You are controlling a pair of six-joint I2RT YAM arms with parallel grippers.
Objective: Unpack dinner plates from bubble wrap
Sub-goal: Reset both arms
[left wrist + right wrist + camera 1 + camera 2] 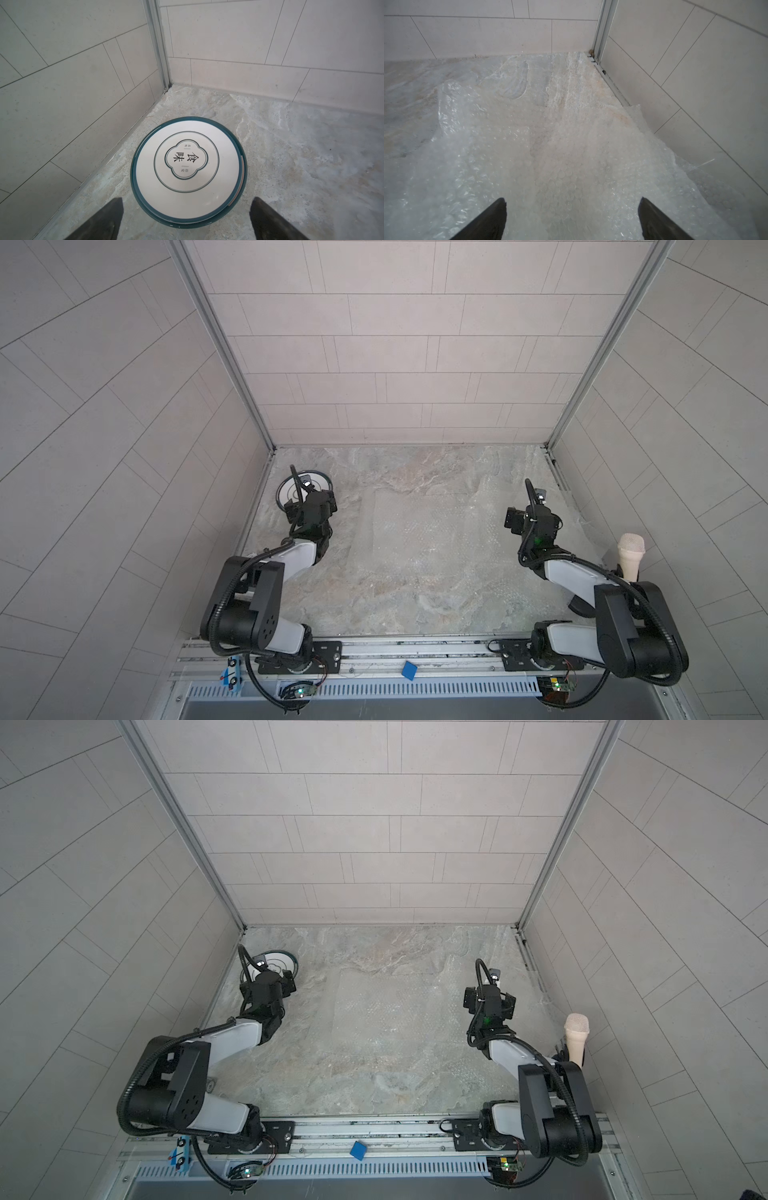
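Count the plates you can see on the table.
2 for certain: a green-rimmed plate stacked on a second green-rimmed plate, in the far left corner. More may be hidden within the stack.

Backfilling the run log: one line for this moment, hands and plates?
left hand: open, empty, above green-rimmed plate stack | right hand: open, empty, above bubble wrap | wrapped plates: none visible

My dinner plates [188,172] sit unwrapped in a flat stack in the far left corner of the table [324,614]. The top one is white with a dark green rim and black characters in its centre, and other edges peek out beneath it. The bubble wrap [550,155] lies in clear dimpled sheets across the middle and right, with one edge crumpled against the right wall [695,93].
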